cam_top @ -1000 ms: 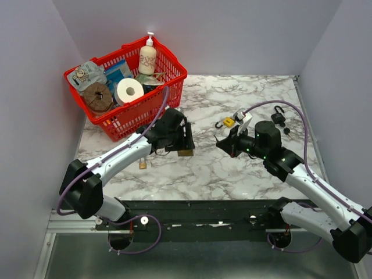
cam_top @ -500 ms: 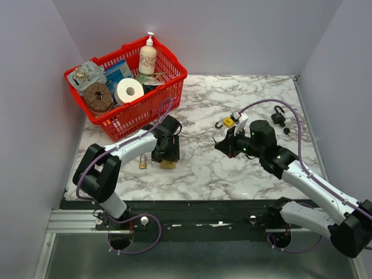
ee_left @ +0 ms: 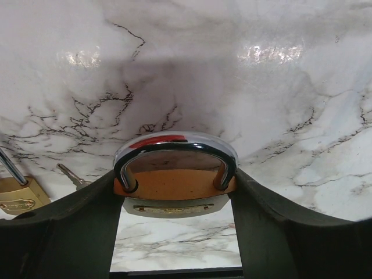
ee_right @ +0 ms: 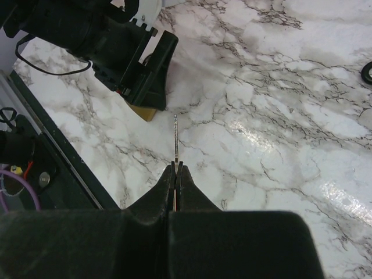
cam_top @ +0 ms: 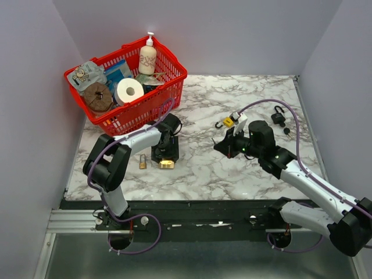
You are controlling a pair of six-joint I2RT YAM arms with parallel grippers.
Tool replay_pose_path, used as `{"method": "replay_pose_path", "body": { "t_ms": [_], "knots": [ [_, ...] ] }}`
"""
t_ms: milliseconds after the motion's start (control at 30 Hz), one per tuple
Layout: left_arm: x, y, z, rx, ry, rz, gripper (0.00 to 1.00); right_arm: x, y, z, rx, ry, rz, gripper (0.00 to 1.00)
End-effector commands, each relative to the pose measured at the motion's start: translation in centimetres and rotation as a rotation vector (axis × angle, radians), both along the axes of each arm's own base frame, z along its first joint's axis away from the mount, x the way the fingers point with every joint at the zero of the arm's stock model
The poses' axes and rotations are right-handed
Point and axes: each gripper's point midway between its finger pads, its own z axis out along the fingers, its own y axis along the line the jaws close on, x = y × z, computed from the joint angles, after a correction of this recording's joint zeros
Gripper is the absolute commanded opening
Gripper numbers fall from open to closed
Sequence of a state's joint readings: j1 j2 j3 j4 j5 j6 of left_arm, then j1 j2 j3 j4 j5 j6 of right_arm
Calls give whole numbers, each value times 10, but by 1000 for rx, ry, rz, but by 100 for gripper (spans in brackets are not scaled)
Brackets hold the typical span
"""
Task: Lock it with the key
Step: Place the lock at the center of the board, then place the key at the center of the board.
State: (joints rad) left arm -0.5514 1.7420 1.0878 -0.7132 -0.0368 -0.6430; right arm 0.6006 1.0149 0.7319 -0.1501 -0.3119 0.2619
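Two parts seem ready: L gripper (ee_left: 175,195) clamps the brass padlock (ee_left: 174,181) low on the table (ee_left: 279,99) and R gripper (ee_right: 175,168) is pinched shut on the key (ee_right: 175,139), but key & lock are well apart, so inserting + turning remain.

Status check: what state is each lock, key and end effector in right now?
Left end effector: closed on large brass padlock.
Right end effector: shut, pinching key.
Large brass padlock: shackle seated, looks closed.
Key: held, not in any lock.
Small brass padlock: lying loose, shackle unclear.
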Motion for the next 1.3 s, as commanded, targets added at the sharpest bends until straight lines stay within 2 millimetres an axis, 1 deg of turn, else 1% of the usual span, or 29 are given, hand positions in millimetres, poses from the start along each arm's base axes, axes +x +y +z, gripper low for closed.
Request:
{"method": "replay_pose_path", "body": {
  "t_ms": [0, 100, 133, 167, 300, 400, 433, 500, 533, 600, 633, 667, 700, 733, 767, 800, 833, 867, 900, 933, 967, 1000, 1033, 1067, 1100, 1133, 1167, 1233, 1267],
  "knots": [
    [4, -3, -6, -10, 18, 14, 61, 0, 4, 0, 25, 4, 11, 1],
    [5, -3, -4, -10, 18, 11, 82, 0, 5, -1, 25, 11, 10, 1],
    [6, -4, -2, -12, 12, 10, 86, 0, 5, -1, 25, 14, 11, 1],
    [7, -4, 0, -13, 6, 11, 99, 1, 5, -3, 25, 20, 10, 1],
    [9, -5, 7, -25, -14, 7, 99, 2, 7, -5, 25, 39, 3, 1],
    [12, -18, 27, -102, -56, -23, 99, 2, 8, -10, 27, 69, -5, 1],
    [14, -27, 45, -146, -108, -48, 99, 3, 8, -14, 24, 81, -9, 1],
    [14, -39, 69, -224, -164, -76, 99, 2, 11, -22, 25, 128, -10, 1],
    [15, -44, 95, -277, -243, -90, 99, 3, 14, -35, 8, 171, -9, 1],
    [9, -47, 117, -334, -299, -116, 99, 3, 21, -40, 22, 238, -2, 1],
    [6, -45, 137, -368, -359, -124, 99, 4, 24, -46, 22, 263, 3, 1],
    [4, -42, 144, -379, -382, -122, 99, 4, 29, -56, 30, 314, -2, 1],
    [-3, -41, 146, -397, -387, -131, 99, 1, 33, -63, 45, 346, 10, 1],
    [-6, -37, 161, -414, -441, -141, 99, 7, 40, -60, 83, 328, 14, 1],
    [-8, -33, 165, -416, -464, -137, 99, 6, 44, -71, 86, 378, 1, 1],
    [-11, -30, 163, -417, -470, -130, 99, 8, 46, -75, 89, 396, -5, 1],
    [-12, -26, 175, -434, -523, -128, 99, 12, 50, -73, 95, 400, -4, 1],
    [-13, -24, 180, -441, -546, -126, 99, 13, 55, -75, 92, 413, 1, 1],
    [-13, -21, 183, -442, -566, -126, 99, 15, 59, -86, 75, 445, 0, 1],
    [-11, -18, 192, -446, -599, -127, 99, 21, 67, -83, 77, 458, 8, 1],
    [-8, -15, 196, -448, -617, -131, 99, 20, 74, -87, 71, 495, 15, 1],
    [-5, -12, 200, -456, -631, -127, 99, 20, 80, -109, 37, 567, 5, 1],
    [3, -4, 204, -447, -645, -103, 99, 17, 82, -117, 17, 621, -9, 1],
    [8, -1, 206, -436, -657, -99, 99, 15, 91, -119, 27, 646, -11, 1],
    [13, 0, 215, -440, -681, -95, 99, 16, 94, -124, 17, 638, -25, 1],
    [18, 4, 218, -433, -692, -79, 99, 14, 97, -133, 0, 652, -28, 1],
    [21, 5, 223, -436, -708, -73, 99, 15, 106, -131, 20, 654, -20, 1],
    [24, 6, 229, -449, -726, -62, 99, 10, 111, -144, 12, 705, -19, 1],
    [25, 8, 231, -450, -733, -53, 99, 8, 115, -145, 10, 714, -12, 1]
  ]
}}
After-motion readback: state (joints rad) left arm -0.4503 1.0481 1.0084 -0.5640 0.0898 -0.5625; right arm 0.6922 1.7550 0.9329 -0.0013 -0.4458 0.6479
